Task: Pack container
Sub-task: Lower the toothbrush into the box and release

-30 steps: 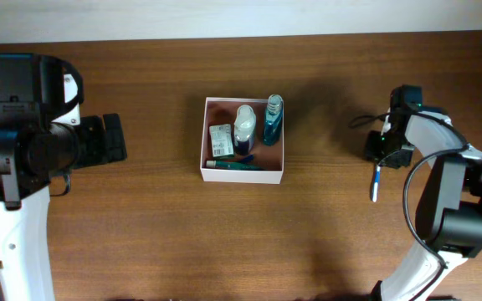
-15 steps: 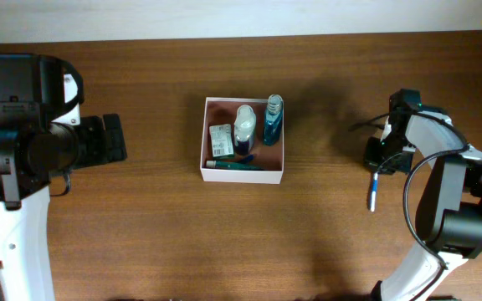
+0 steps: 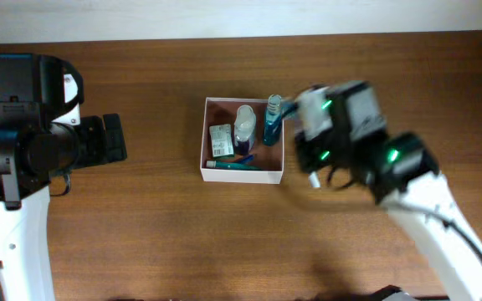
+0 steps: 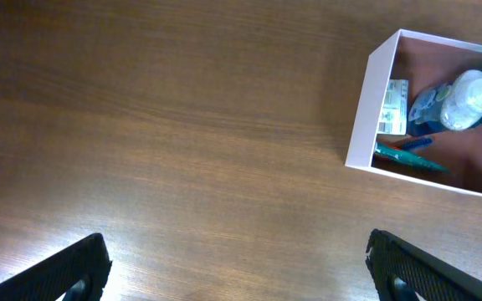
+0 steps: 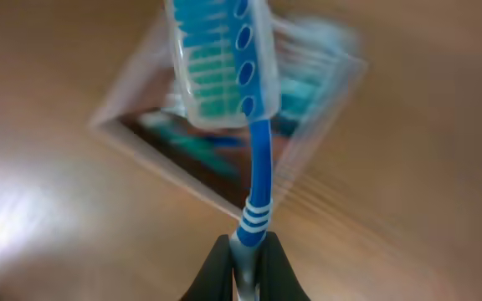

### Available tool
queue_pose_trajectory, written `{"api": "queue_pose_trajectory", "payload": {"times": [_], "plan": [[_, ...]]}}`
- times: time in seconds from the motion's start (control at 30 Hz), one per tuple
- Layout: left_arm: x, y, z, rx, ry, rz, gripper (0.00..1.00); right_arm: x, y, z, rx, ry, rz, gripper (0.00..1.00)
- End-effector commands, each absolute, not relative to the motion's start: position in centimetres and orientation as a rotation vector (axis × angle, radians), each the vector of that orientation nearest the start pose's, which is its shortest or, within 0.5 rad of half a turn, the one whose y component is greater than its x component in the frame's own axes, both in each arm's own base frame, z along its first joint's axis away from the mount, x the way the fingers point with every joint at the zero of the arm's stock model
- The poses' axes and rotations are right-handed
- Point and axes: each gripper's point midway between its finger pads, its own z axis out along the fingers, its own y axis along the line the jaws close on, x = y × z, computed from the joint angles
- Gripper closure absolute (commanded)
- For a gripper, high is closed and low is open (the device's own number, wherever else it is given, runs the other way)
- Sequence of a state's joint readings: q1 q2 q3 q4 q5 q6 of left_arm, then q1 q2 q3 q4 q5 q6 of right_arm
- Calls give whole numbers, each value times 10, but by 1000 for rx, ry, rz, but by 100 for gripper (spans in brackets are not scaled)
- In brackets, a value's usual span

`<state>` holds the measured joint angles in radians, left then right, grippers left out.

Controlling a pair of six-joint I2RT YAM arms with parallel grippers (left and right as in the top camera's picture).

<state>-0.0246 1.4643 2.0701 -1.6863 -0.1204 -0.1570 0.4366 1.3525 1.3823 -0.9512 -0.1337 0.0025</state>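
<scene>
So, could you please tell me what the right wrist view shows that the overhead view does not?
Only the right wrist: a capped blue toothbrush clamped in the right end effector. Only the overhead: the left arm, the blurred right arm, and a white-capped bottle inside the container. Both: the container, which is blurred at the wrist.

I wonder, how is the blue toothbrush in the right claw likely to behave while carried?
The toothbrush looks thin and plastic, so probably light and fairly stiff. The right claw pinches only the middle of its handle, so it may pivot or slip.
</scene>
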Motion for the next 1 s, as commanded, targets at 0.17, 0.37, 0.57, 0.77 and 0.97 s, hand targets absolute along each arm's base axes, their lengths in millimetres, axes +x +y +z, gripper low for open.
{"api": "queue_pose_trajectory", "payload": {"times": [0.17, 0.37, 0.57, 0.77, 0.97], "plan": [[275, 14, 349, -204, 2634, 102, 0, 296, 258, 202, -1605, 1969, -51, 96], [275, 14, 349, -204, 2634, 102, 0, 343, 274, 163, -1567, 1981, -98, 96], [275, 14, 349, -204, 2634, 102, 0, 366, 277, 131, -1601, 1981, -128, 96], [275, 14, 349, -204, 2634, 102, 0, 359, 273, 143, -1525, 2039, -119, 32], [275, 14, 349, -204, 2634, 102, 0, 329, 247, 217, -1118, 2269, 23, 25]]}}
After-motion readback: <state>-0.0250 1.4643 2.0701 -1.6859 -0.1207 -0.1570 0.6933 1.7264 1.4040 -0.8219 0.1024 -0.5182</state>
